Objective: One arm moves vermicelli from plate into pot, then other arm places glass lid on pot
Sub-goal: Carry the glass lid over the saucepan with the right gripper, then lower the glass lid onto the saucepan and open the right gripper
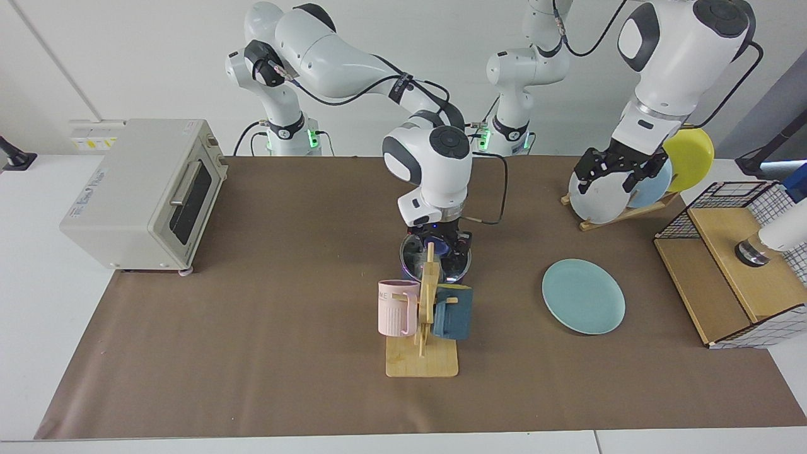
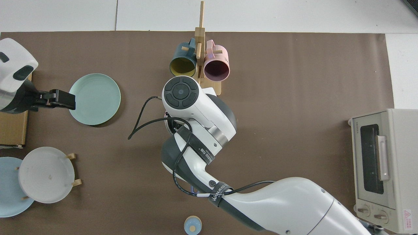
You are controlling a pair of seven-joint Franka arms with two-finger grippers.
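The right arm reaches over mid-table, its right gripper [image 1: 439,243] down at the glass lid [image 1: 435,257] on the pot [image 1: 413,268]; whether its fingers grip the knob cannot be told. The left gripper [image 1: 613,171] waits, fingers spread, empty, by the plate rack [image 1: 624,213]. The teal plate [image 1: 583,296] lies bare. The vermicelli is hidden. The arm's strap reads "WANUEED".

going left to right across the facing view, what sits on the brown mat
Boxy grey-white toaster oven → ribbed pink mug on the wooden mug stand → round flat teal-green plate → wooden box with black wire mesh.
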